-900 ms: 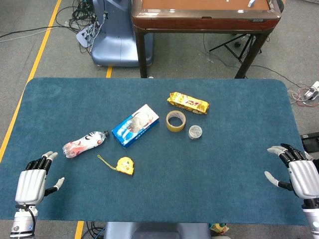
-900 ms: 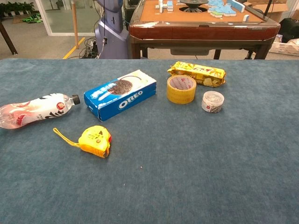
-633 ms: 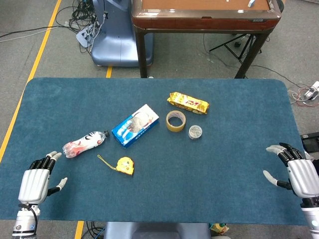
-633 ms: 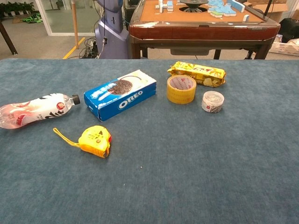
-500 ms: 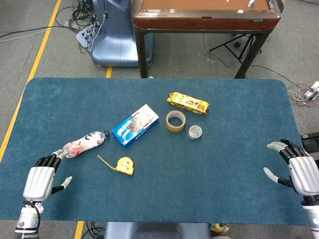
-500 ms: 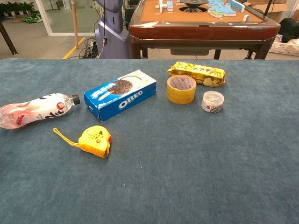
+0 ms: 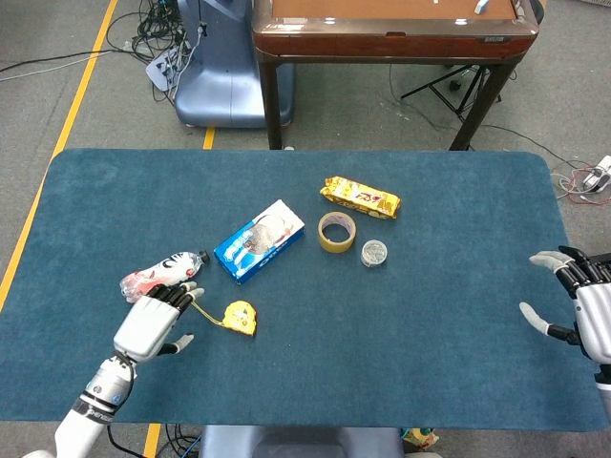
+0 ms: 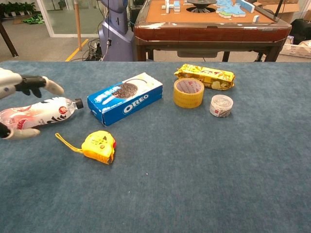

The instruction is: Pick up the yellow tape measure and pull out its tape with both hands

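The yellow tape measure (image 7: 241, 317) (image 8: 99, 146) lies flat on the blue table, its yellow strap (image 8: 67, 142) trailing to the left. My left hand (image 7: 153, 322) (image 8: 19, 104) hovers open just left of it, fingers spread above the strap and the bottle, holding nothing. My right hand (image 7: 584, 307) is open at the table's right edge, far from the tape measure; the chest view does not show it.
A plastic bottle (image 8: 36, 114) lies left of the tape measure, under my left hand. Behind stand an Oreo box (image 8: 125, 98), a yellow tape roll (image 8: 188, 92), a small clear jar (image 8: 221, 105) and a yellow snack pack (image 8: 205, 76). A wooden table (image 7: 391, 29) stands beyond.
My left hand has moved right and forward from the table's near left corner to just beside the tape measure, entering the chest view. My right hand has drifted slightly right.
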Robot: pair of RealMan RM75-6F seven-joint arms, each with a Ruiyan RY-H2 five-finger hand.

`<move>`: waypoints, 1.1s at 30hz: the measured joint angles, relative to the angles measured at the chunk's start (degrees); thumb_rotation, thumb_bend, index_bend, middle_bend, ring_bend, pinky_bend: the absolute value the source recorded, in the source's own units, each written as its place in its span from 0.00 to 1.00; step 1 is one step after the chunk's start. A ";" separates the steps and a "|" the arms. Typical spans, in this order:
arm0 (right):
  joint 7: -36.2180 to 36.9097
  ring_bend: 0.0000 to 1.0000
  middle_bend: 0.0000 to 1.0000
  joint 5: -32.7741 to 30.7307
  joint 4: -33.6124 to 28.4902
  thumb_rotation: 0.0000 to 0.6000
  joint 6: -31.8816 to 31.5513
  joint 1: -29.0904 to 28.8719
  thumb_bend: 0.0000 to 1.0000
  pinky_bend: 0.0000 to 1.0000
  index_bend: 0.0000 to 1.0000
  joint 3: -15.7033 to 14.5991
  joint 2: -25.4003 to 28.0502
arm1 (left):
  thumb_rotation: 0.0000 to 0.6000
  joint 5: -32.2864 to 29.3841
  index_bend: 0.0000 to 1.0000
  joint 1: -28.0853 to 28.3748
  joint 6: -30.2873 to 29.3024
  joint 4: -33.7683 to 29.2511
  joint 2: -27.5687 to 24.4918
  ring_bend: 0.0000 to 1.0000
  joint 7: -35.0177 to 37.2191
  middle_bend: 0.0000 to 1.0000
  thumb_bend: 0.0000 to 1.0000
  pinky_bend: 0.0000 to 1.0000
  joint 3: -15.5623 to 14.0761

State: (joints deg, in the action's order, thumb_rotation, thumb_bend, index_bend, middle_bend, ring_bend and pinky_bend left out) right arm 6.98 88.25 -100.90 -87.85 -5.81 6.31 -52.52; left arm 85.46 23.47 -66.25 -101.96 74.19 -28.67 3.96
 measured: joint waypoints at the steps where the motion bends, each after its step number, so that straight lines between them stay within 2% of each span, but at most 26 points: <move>1: 0.41 0.17 0.28 0.01 0.14 1.00 0.04 0.07 0.31 0.22 0.29 -0.10 -0.05 | 1.00 -0.67 0.16 0.70 1.10 0.19 0.38 0.26 -0.81 0.20 0.24 0.25 0.16; 15: 2.28 0.17 0.28 -1.33 2.29 1.00 0.26 0.89 0.31 0.22 0.29 -0.47 -0.66 | 1.00 -14.00 0.15 9.52 10.85 2.98 7.89 0.26 -18.12 0.20 0.24 0.25 1.49; 23: 2.89 0.17 0.28 -1.87 3.23 1.00 0.98 0.90 0.31 0.22 0.29 -0.54 -0.98 | 1.00 -22.25 0.15 13.49 12.30 4.10 10.80 0.26 -23.97 0.20 0.24 0.25 1.79; 33: 3.63 0.17 0.28 -2.63 4.28 1.00 1.56 1.01 0.31 0.22 0.29 -0.56 -1.36 | 1.00 -29.54 0.17 17.54 11.93 4.71 12.76 0.26 -27.90 0.20 0.24 0.25 1.23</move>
State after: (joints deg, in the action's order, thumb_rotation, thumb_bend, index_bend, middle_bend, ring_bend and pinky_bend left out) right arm 10.61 85.62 -96.62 -86.29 -4.80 5.74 -53.88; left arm 55.92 41.01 -54.32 -97.25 86.95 -56.57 5.19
